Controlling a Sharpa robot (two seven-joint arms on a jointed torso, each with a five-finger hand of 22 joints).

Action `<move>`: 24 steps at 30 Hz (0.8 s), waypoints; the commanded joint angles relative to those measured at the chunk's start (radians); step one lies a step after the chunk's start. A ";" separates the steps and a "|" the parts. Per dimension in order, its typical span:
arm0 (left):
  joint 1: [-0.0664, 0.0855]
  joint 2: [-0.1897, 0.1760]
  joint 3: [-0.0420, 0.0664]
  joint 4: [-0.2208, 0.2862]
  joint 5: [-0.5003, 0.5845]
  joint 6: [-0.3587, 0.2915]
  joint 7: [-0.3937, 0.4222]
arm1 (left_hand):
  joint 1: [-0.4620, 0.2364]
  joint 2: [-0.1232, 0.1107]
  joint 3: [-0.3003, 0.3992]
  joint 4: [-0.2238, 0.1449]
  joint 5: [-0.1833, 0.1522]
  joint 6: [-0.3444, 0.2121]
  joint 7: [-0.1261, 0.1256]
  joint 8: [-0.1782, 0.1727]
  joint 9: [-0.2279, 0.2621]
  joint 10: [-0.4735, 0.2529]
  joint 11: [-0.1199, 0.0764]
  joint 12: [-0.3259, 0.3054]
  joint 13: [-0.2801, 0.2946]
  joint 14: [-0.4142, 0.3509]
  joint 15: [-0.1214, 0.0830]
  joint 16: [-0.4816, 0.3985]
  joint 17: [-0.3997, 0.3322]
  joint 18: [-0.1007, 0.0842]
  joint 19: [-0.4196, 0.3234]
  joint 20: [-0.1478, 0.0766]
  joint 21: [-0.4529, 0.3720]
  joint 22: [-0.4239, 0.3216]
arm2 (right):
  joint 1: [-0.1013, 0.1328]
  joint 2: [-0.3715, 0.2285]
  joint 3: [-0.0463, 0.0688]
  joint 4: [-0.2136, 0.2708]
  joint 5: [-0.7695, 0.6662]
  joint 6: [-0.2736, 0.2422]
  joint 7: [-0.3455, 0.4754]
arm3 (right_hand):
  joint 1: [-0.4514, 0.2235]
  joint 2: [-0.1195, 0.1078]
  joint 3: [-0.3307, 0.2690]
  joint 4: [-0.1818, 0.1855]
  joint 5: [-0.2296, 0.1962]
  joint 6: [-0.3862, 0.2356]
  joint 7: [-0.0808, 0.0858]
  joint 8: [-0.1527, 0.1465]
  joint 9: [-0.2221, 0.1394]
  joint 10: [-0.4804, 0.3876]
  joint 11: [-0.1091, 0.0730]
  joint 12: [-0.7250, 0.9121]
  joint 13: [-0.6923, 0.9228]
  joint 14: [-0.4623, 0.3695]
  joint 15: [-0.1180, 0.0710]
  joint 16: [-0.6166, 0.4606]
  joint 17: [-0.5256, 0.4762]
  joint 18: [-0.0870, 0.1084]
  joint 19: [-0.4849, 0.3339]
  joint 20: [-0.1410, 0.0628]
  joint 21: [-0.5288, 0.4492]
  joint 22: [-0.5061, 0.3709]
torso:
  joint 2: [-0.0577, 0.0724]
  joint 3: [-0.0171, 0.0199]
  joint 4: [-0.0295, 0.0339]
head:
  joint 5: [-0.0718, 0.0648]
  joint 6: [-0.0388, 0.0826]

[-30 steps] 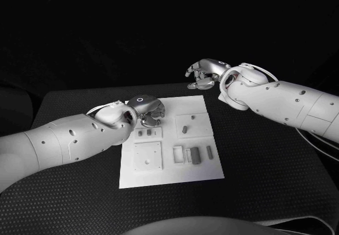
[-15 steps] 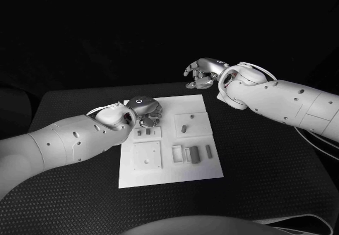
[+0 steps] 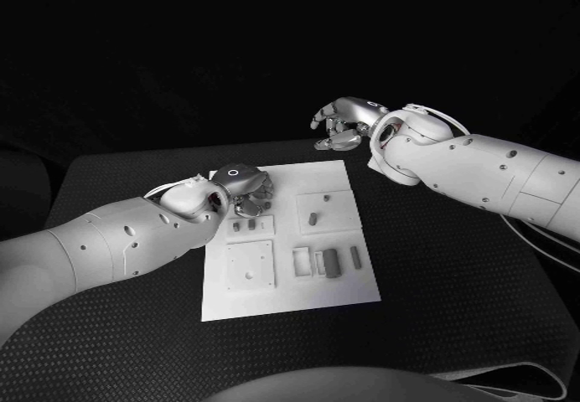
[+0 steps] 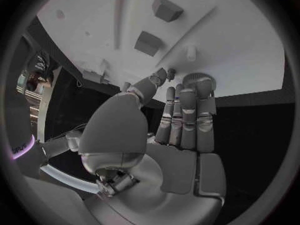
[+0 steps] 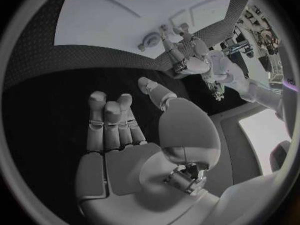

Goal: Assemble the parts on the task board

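You see the white task board (image 3: 290, 289) lying flat at the frame's centre, with small grey parts (image 3: 328, 263) on it: upright pieces grouped lower right, two in the upper-right square, two at mid-left.

Left hand (image 3: 245, 191) held low near the board's (image 3: 344, 289) far left corner, fingers curled, empty. Right hand (image 3: 342, 123) raised beyond the board's far right corner, fingers loosely bent, empty.

a robotics lab; black table (image 3: 459, 285), white task board (image 3: 290, 293), dark surroundings
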 commanded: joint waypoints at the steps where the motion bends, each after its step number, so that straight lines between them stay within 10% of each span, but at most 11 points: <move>1: -0.001 0.010 0.001 -0.005 -0.002 -0.003 0.009 | -0.001 0.000 0.005 0.003 0.002 -0.006 0.001 -0.003 -0.001 -0.001 0.003 -0.004 0.002 0.005 0.000 0.007 -0.001 0.083 0.008 0.000 0.004 0.001 | 0.000 0.002 0.001 0.000 -0.002 0.002 0.005 | -0.001 0.007 -0.004 0.000 0.000 -0.013 0.030 0.006 -0.002 -0.001 0.003 0.005 -0.001 -0.002 0.005 0.000 -0.001 0.024 0.000 -0.008 -0.006 0.008 | -0.001 -0.0003 0.0021 | -0.004 -0.003; 24: -0.032 0.034 0.002 -0.049 0.012 0.015 0.008 | -0.011 0.020 0.002 0.003 0.001 0.009 0.021 0.002 -0.010 0.033 -0.006 0.016 0.032 0.022 -0.008 0.039 -0.005 0.090 0.029 -0.008 0.021 0.018 | 0.000 0.005 0.001 0.006 -0.003 0.000 0.004 | 0.000 0.007 -0.004 -0.001 0.000 -0.013 0.030 0.006 -0.002 -0.001 0.003 0.005 -0.001 -0.002 0.005 0.000 -0.001 0.024 0.000 -0.008 -0.007 0.008 | -0.002 0.0005 0.0008 | -0.005 -0.009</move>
